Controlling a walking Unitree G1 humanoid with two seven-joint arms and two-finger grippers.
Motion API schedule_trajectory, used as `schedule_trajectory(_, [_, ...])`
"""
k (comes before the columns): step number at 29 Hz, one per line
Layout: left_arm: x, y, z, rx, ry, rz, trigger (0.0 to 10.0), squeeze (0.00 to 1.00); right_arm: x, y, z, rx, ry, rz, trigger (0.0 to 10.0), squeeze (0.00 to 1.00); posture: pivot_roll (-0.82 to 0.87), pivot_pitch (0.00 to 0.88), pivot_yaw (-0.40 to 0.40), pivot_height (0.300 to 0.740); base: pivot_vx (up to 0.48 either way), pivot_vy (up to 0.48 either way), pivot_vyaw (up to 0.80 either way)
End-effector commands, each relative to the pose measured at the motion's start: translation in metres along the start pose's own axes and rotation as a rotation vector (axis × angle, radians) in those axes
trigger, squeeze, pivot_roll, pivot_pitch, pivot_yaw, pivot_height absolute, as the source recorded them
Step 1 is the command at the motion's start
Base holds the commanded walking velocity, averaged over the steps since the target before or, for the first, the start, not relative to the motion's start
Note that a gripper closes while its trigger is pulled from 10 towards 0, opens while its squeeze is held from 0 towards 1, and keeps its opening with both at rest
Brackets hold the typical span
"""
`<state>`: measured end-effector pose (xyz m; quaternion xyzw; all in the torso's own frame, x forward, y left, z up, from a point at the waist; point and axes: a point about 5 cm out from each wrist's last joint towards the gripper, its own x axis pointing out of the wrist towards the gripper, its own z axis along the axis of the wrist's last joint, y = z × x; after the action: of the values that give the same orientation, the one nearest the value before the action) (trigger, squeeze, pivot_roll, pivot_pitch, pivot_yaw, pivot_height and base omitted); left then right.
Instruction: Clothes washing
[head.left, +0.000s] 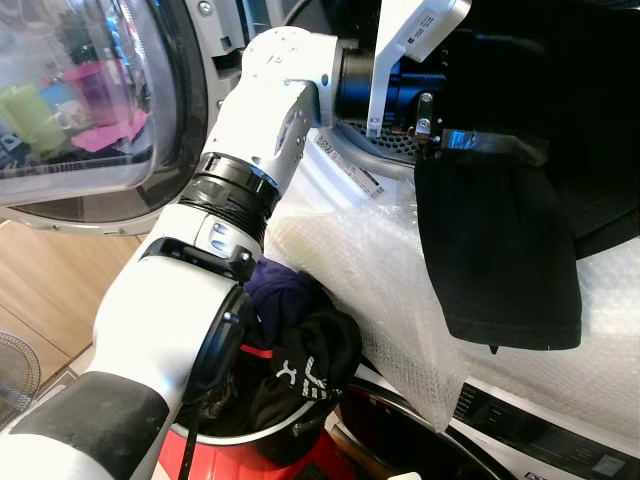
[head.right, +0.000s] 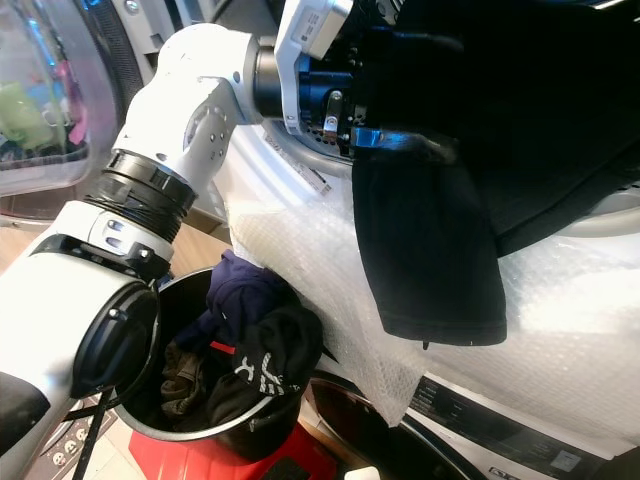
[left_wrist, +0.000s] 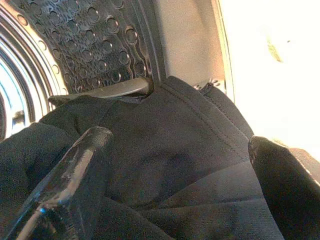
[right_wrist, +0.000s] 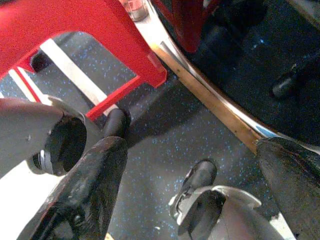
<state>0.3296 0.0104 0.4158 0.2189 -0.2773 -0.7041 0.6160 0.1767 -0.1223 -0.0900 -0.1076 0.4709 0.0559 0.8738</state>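
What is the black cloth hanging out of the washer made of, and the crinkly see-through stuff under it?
Black garment: looks like soft matte woven fabric, with visible seams. Clear sheet: probably plastic bubble wrap, glossy, showing small bubbles.

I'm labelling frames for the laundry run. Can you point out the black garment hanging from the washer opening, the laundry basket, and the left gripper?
black garment (head.left: 500, 260): left eye view, middle of the hanging cloth.
laundry basket (head.right: 165, 427): right eye view, near rim.
left gripper (left_wrist: 175, 165): left wrist view, midway between its fingertips.
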Motion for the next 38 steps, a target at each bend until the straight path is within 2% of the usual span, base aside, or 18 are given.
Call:
schedule_trajectory(1, [-0.004,0.001,0.013,0.084,0.020,-0.031,10.0,0.00,0.000,0.009,0.005,0.010,0.000,0.027,10.0,0.00,0.15,0.000,0.107,0.740,0.000,0.000,0.00])
schedule_trajectory(4, [-0.006,0.001,0.011,0.088,0.025,-0.028,10.0,0.00,0.001,0.010,0.009,0.011,-0.008,0.027,10.0,0.00,0.15,0.000,0.106,0.740,0.000,0.000,0.00])
schedule_trajectory(7, [-0.006,0.007,0.018,0.128,0.019,0.004,10.0,0.00,0.002,0.008,0.018,0.012,-0.025,0.025,10.0,0.00,0.16,0.000,0.101,0.740,0.000,0.000,0.00])
schedule_trajectory(9, [-0.010,0.015,0.025,0.141,0.013,0.076,10.0,0.00,0.003,0.008,0.024,0.004,-0.035,0.025,10.0,0.00,0.18,0.000,0.098,0.740,0.000,0.000,0.00])
schedule_trajectory(12, [-0.014,0.019,0.026,0.128,0.006,0.119,10.0,0.00,0.003,0.008,0.027,-0.003,-0.041,0.027,10.0,0.00,0.19,0.000,0.104,0.740,0.000,0.000,0.00])
schedule_trajectory(14, [-0.019,0.023,0.027,0.063,-0.033,0.170,10.0,0.00,0.003,0.008,0.031,-0.005,-0.048,0.028,10.0,0.00,0.20,0.000,0.110,0.740,0.000,0.000,0.00])
schedule_trajectory(15, [-0.022,0.024,0.025,0.000,-0.066,0.193,10.0,0.00,0.003,0.008,0.034,-0.004,-0.052,0.028,10.0,0.00,0.21,0.000,0.114,0.740,0.000,0.000,0.00])
schedule_trajectory(20, [-0.022,0.021,0.017,-0.061,-0.048,0.156,10.0,0.00,0.004,0.009,0.041,-0.005,-0.060,0.032,10.0,0.00,0.22,0.000,0.127,0.740,0.000,0.000,0.00])
schedule_trajectory(21, [-0.019,0.014,0.014,-0.101,-0.065,0.121,10.0,0.00,0.004,0.010,0.044,0.002,-0.068,0.032,10.0,0.00,0.22,0.000,0.137,0.740,0.000,0.000,0.00])
schedule_trajectory(23, [-0.017,0.011,0.012,-0.117,-0.072,0.109,10.0,0.00,0.004,0.010,0.046,0.006,-0.072,0.032,10.0,0.00,0.22,0.000,0.139,0.740,0.000,0.000,0.00])
schedule_trajectory(25, [-0.007,0.004,0.004,-0.130,-0.072,0.098,10.0,0.00,0.004,0.010,0.048,0.009,-0.076,0.033,10.0,0.00,0.21,0.000,0.141,0.740,0.000,0.000,0.00])
schedule_trajectory(26, [0.006,-0.004,-0.005,-0.127,-0.062,0.072,10.0,0.00,0.004,0.010,0.050,0.014,-0.080,0.033,10.0,0.00,0.21,0.000,0.144,0.740,0.000,0.000,0.00])
schedule_trajectory(28, [0.019,-0.010,-0.008,-0.166,-0.107,0.069,10.0,0.00,0.004,0.010,0.052,0.019,-0.084,0.032,10.0,0.00,0.21,0.000,0.145,0.740,0.000,0.000,0.00])
schedule_trajectory(31, [0.040,-0.017,-0.019,-0.141,-0.095,0.103,10.0,0.00,0.004,0.010,0.054,0.029,-0.087,0.028,10.0,0.00,0.19,0.000,0.153,0.740,0.000,0.000,0.00])
schedule_trajectory(35, [0.060,-0.035,-0.021,-0.102,-0.115,0.079,10.0,0.00,0.004,0.009,0.055,0.046,-0.089,0.021,10.0,0.00,0.16,0.000,0.161,0.740,0.000,0.000,0.00])
schedule_trajectory(38, [0.069,-0.042,-0.018,-0.076,-0.151,0.097,10.0,0.00,0.004,0.007,0.053,0.053,-0.087,0.016,10.0,0.00,0.16,0.000,0.161,0.740,0.000,0.000,0.00])
